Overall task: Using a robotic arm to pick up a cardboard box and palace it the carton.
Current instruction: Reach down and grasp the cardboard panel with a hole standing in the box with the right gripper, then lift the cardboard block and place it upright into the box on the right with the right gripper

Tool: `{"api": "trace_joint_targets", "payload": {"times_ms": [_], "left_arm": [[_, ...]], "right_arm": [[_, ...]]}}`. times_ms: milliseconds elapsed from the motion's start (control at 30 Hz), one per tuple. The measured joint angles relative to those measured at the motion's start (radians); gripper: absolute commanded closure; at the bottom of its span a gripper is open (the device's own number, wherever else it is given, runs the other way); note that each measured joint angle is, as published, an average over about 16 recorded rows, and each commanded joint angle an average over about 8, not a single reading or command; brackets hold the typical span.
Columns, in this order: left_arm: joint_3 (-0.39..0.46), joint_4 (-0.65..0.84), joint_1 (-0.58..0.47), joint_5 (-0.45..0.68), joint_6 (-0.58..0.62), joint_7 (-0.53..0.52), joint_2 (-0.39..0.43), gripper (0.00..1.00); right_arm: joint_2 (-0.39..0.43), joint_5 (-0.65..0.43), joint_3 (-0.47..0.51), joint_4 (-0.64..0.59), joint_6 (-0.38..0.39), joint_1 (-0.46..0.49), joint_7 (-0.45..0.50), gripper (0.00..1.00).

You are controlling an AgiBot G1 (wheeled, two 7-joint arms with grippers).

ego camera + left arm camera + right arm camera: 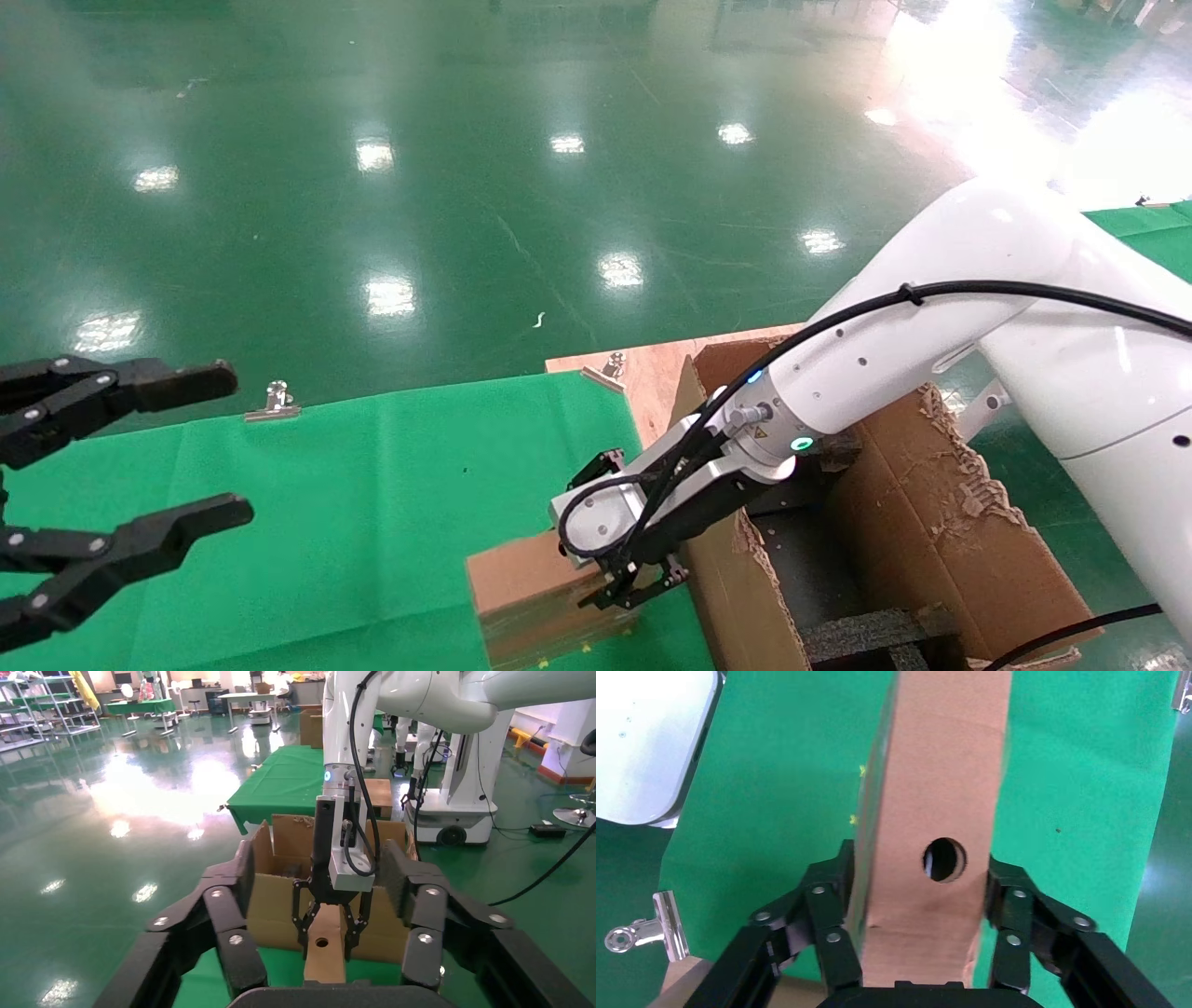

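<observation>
Head, left wrist and right wrist views of one two-armed robot at a table draped in green cloth (372,485).

One white robotic arm (931,326), the right one, reaches down to the table's near edge. Its right gripper (633,585) is closing around the single small cardboard box (531,582): in the right wrist view one black finger (831,913) is beside each broad face of the box (933,797), with the narrow side bearing one round hole (944,859) lying between them. The box stands on edge on the cloth, extending away from the claw. In the left wrist view the same gripper (330,927) straddles the box (325,948) from above, hole facing the camera.

One large carton (931,522), with ragged torn flaps, sits just beside the claw on its outer side, touching or nearly touching the box; black foam inserts (875,629) lie inside, and a bare wooden board (643,368) shows behind it. The box is outside the carton.

The left gripper (223,447) hangs over the far left of the cloth, well apart from the box, its two fingers spread wide with nothing between them.

Two silver binder clips are visible on the cloth's far edge: one (275,401) near the left gripper, one (610,365) beyond the right claw. A third clip (645,929) appears in the right wrist view, which may be one of these.
</observation>
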Motion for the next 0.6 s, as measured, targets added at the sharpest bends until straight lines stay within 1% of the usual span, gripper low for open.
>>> {"api": "trace_joint_targets", "payload": {"times_ms": [367, 500, 600], "left_arm": [[0.0, 0.0, 0.0, 0.0, 0.0, 0.0, 0.0, 0.0], [0.0, 0.0, 0.0, 0.0, 0.0, 0.0, 0.0, 0.0], [0.0, 0.0, 0.0, 0.0, 0.0, 0.0, 0.0, 0.0]], "right_arm": [[0.004, 0.01, 0.004, -0.007, 0.001, 0.008, 0.003, 1.0], [0.01, 0.029, 0.01, -0.025, -0.003, 0.037, 0.003, 1.0], [0.017, 0.05, 0.013, -0.048, -0.007, 0.077, 0.0, 1.0]]}}
